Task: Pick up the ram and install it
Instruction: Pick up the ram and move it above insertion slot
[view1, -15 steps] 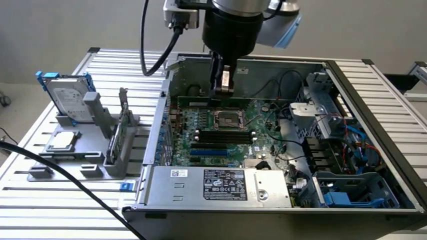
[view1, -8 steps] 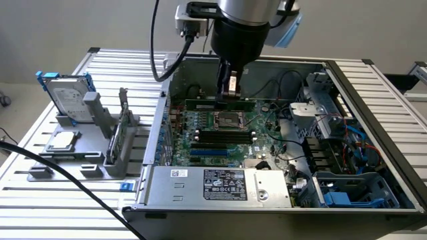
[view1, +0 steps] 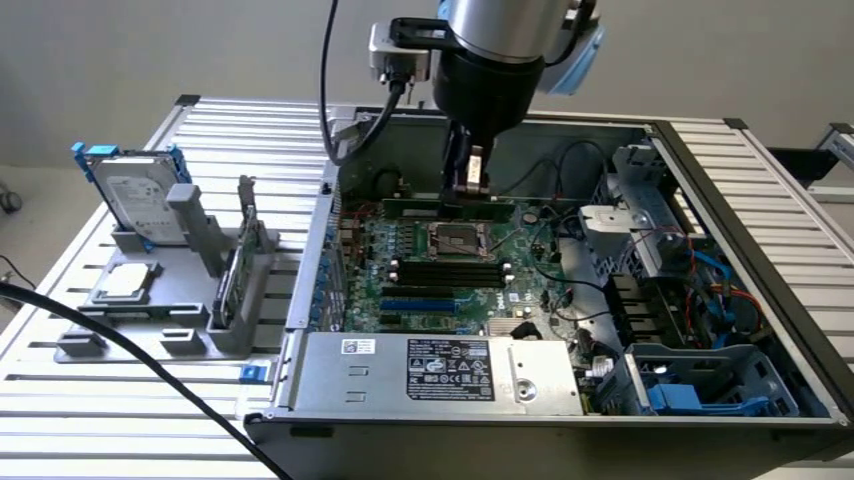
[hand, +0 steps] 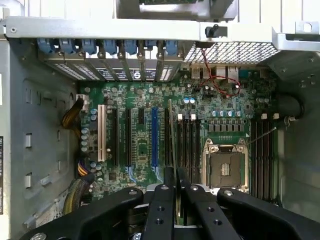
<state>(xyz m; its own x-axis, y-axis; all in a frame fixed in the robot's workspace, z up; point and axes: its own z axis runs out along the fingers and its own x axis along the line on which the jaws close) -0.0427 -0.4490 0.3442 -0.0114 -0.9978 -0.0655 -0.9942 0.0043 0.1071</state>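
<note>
Green ram (view1: 414, 208), one; one gripper (view1: 466, 196) pinching it.

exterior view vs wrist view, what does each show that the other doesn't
Exterior view: the silver hard drive and the processor chip on the grey holder beside the case, and the ram as a long green stick in the hand.
Wrist view: the white slot.
Both: the motherboard, its processor socket, the black memory slots and the hand.
</note>
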